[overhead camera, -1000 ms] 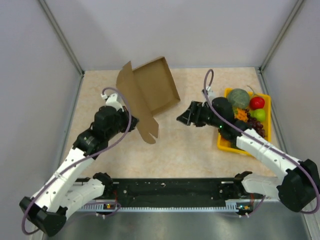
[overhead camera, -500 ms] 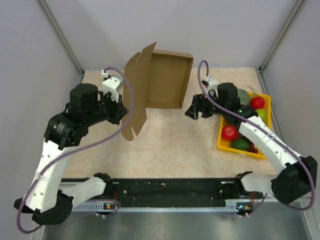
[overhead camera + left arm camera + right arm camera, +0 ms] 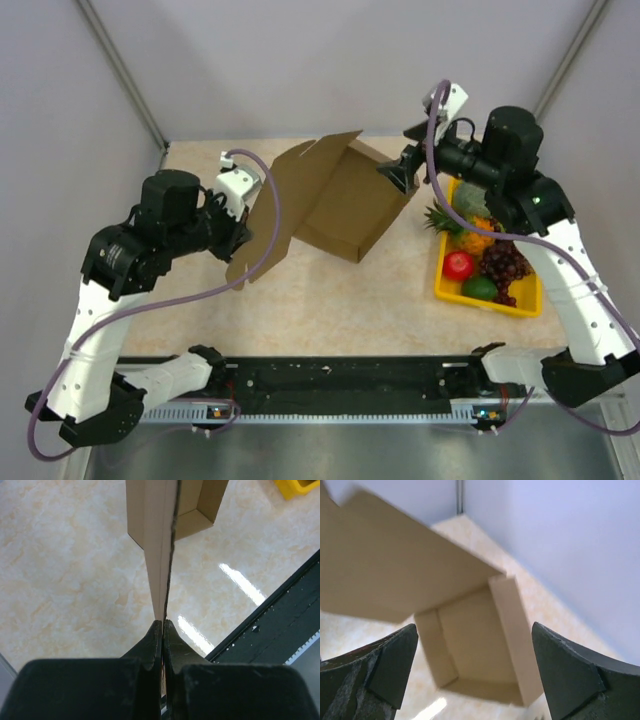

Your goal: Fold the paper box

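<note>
The paper box (image 3: 345, 205) is a shallow brown cardboard tray with a long lid flap (image 3: 268, 215), hanging tilted above the table. My left gripper (image 3: 238, 240) is shut on the lid flap's edge; in the left wrist view the fingertips (image 3: 164, 624) pinch the thin cardboard (image 3: 160, 545) edge-on. My right gripper (image 3: 398, 174) hangs raised by the tray's far right corner, open and empty. From the right wrist the paper box (image 3: 480, 645) shows its open inside, framed between the wide-spread fingers (image 3: 390, 665), with the right gripper (image 3: 474, 626) not touching it.
A yellow fruit tray (image 3: 440, 290) holding a pineapple, grapes, a red fruit and a green one stands at the right under my right arm. Its corner (image 3: 300, 486) shows in the left wrist view. Grey walls enclose the table; a black rail (image 3: 340, 385) runs along the near edge.
The box has swung and tilted in my left grip, its tray now angled right. My right arm has risen to the tray's far right corner, its jaws spreading wider.
</note>
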